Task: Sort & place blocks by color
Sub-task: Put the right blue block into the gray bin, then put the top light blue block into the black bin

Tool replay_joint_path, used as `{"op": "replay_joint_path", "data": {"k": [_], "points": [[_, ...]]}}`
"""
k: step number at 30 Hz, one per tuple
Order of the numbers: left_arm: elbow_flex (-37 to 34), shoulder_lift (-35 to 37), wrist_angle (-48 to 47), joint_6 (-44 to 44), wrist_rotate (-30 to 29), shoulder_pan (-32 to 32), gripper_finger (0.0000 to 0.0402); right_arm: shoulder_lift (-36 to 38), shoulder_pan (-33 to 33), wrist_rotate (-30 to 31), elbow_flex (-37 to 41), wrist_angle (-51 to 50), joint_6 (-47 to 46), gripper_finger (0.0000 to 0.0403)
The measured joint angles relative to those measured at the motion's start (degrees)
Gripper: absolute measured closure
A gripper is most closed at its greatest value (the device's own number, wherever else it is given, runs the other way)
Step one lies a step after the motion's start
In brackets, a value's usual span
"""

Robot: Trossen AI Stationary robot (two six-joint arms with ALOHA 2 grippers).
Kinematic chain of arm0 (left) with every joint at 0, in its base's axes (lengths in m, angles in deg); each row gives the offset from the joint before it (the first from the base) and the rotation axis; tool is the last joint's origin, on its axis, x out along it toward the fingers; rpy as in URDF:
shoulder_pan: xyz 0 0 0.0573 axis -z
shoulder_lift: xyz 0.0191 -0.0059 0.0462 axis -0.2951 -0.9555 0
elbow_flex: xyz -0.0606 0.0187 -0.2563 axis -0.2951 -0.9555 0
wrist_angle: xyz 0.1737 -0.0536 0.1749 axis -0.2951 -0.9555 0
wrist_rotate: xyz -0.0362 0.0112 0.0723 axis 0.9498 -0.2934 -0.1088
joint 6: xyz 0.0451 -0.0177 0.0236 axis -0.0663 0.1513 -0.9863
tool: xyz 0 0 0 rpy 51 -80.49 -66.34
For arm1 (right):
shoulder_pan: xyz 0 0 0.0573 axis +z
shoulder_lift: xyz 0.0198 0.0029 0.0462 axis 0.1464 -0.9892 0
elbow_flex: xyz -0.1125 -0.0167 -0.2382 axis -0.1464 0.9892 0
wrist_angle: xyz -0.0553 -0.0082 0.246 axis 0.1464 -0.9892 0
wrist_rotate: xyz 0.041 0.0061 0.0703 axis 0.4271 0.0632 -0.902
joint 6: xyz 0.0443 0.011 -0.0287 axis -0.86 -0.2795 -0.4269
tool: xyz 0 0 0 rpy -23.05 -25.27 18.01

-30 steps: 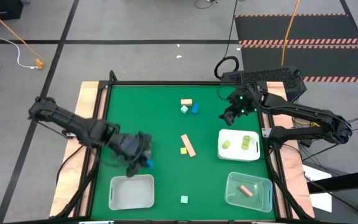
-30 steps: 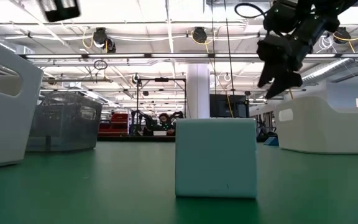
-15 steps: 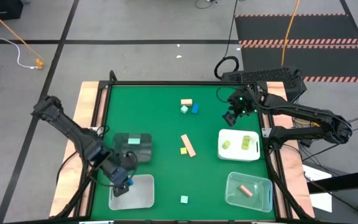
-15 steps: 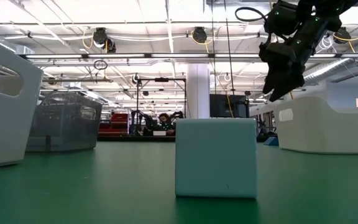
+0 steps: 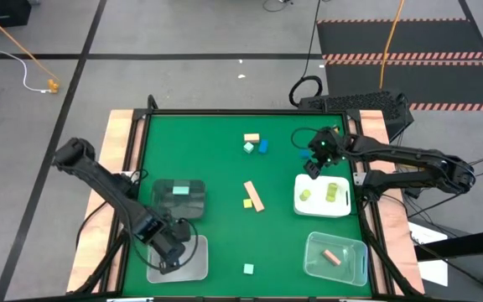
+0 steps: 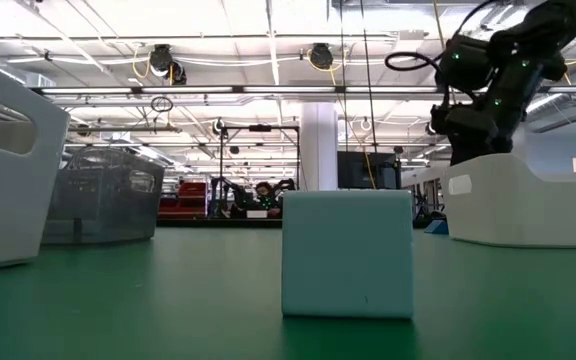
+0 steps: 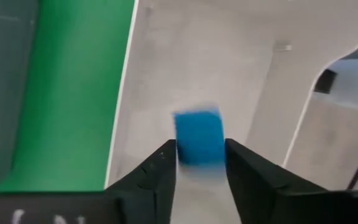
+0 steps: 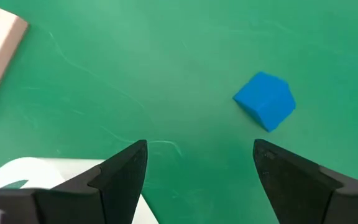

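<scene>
My left gripper (image 5: 168,256) is over the white bin (image 5: 193,270) at the table's near left, letting go of a blue block (image 7: 197,134). My right gripper (image 5: 311,165) is open and empty at the far left corner of the white tray (image 5: 342,210), which holds two yellow-green blocks (image 5: 335,192). In the right wrist view a blue cube (image 8: 265,99) lies on the mat beyond the open fingers (image 8: 201,155). Salmon (image 5: 251,137), mint (image 5: 248,148) and blue (image 5: 263,147) blocks lie at the far middle. A salmon bar (image 5: 254,195) and a yellow-green block (image 5: 246,203) lie mid-table. My left gripper lets the blue block drop from between its two fingertips. The fingers point down into the white bin. The block is above the bin's floor (image 7: 185,68).
A dark tray (image 5: 179,195) with a mint block stands beside the white bin. A clear bin (image 5: 335,258) at the near right holds a salmon block. A mint cube (image 5: 248,268) lies near the table's near edge, right in front of the low camera (image 6: 348,252).
My left gripper has carried the blue block from beside the dark tray toward the table's near edge and now stands over the white bin. My right gripper has moved down and a little toward the near edge, toward the white tray.
</scene>
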Motion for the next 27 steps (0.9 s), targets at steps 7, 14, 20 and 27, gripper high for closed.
{"op": "replay_joint_path", "data": {"k": [7,14,20,27], "points": [[0.00,-1.28,0.03,-0.52,0.00,0.00,0.0221,0.00,0.02,0.00,1.81,1.78,-0.95,0.0122],[0.52,0.73,0.02,-2.75,-0.71,-0.15,0.0203,0.00,0.02,-0.20,1.81,5.86,-0.92,0.0122],[2.90,5.43,-0.28,-4.19,-6.79,-0.67,0.0202,0.00,0.02,-0.14,1.78,9.75,6.84,0.0122],[5.01,11.78,-0.12,-5.42,-20.97,-4.13,0.0202,0.00,0.02,4.93,2.38,10.60,20.33,0.0122]]}}
